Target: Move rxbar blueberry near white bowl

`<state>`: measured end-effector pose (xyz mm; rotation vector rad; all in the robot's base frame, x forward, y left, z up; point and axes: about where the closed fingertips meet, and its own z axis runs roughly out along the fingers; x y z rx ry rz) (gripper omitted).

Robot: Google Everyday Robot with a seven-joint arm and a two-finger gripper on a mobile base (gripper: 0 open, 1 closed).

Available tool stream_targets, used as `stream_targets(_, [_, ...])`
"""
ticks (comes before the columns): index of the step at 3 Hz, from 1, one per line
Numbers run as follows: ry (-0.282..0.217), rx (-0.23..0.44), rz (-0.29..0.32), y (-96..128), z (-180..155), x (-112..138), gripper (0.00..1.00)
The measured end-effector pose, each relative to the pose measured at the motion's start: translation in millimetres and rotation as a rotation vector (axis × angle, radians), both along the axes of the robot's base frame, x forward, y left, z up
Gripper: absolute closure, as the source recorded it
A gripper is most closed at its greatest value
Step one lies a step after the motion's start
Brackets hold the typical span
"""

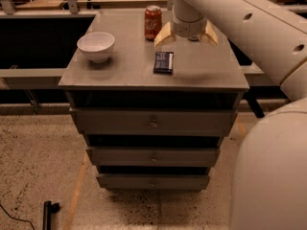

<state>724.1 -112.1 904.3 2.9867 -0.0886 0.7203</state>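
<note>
The rxbar blueberry [163, 62], a flat dark navy bar, lies on the grey cabinet top [124, 71] right of the middle. The white bowl [96, 46] stands upright at the left, well apart from the bar. My gripper [186, 36] hangs over the top just behind and to the right of the bar, its two pale fingers [163, 36] spread wide apart and holding nothing. It is not directly above the bar, nor touching it.
A red soda can [153, 22] stands at the back of the top, just left of my gripper. The cabinet has three drawers [153, 123] below. My white arm [249, 28] crosses the upper right. A railing and a dark gap lie behind.
</note>
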Motion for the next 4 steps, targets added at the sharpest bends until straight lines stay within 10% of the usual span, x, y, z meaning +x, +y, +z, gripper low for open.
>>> stream_targets(4, [0.126,0.204,-0.229,34.5,-15.6,37.5,0.0])
